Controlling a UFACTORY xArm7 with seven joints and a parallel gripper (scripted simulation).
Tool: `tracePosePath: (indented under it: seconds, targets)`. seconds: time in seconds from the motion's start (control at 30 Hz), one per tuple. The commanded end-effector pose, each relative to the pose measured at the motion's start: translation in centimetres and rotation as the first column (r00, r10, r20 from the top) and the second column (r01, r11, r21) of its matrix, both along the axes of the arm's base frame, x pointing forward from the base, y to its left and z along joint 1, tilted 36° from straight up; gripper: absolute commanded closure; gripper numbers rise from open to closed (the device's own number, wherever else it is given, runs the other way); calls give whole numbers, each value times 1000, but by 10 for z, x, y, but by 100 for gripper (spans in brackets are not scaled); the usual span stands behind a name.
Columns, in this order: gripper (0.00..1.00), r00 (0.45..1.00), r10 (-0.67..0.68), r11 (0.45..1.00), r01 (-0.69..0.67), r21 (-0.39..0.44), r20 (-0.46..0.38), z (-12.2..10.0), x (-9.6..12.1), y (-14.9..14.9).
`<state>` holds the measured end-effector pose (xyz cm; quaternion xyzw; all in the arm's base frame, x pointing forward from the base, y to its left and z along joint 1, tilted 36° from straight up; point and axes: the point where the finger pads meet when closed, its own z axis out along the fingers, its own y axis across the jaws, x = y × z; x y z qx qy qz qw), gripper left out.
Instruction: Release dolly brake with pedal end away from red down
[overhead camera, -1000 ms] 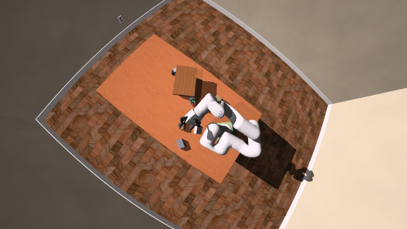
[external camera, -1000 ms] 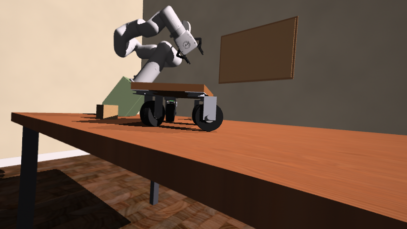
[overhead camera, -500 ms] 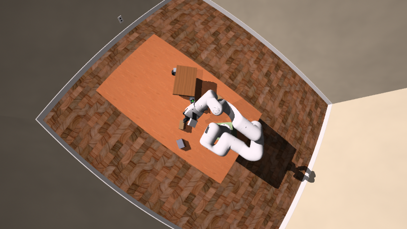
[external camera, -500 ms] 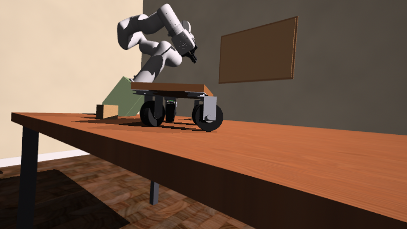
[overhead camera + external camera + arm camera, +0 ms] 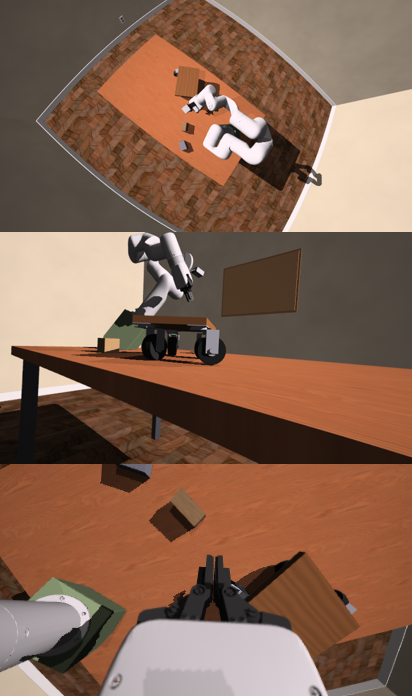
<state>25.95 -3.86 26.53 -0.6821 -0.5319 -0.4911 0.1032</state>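
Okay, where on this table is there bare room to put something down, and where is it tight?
Open wood runs from the dolly to the table's far long edge, and along the end past the gray block. It is tight by the arm: the shut gripper hangs over the near dolly corner, and the tan block sits close to the arm's base.
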Motion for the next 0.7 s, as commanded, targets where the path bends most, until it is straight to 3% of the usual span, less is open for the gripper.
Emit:
tracePosePath:
  seconds: [0.0,0.03,0.07,0.1,0.17,0.2,0.27,0.47,0.67]
  targets:
    - [100,989,-87,996,87,-5,-122,-16,19,-18]
    - [100,968,-157,988,156,-22,-196,-28,27,-31]
    - [100,968,-157,988,156,-22,-196,-28,27,-31]
    - [100,940,-222,975,217,-46,-258,-38,34,-43]
    - [100,940,-222,975,217,-46,-258,-38,34,-43]
    - [100,909,-280,960,271,-72,-309,-48,40,-54]
    - [100,909,-280,960,271,-72,-309,-48,40,-54]
    - [100,800,-434,900,403,-165,-414,-73,56,-83]
    - [100,765,-476,879,436,-195,-434,-80,61,-91]
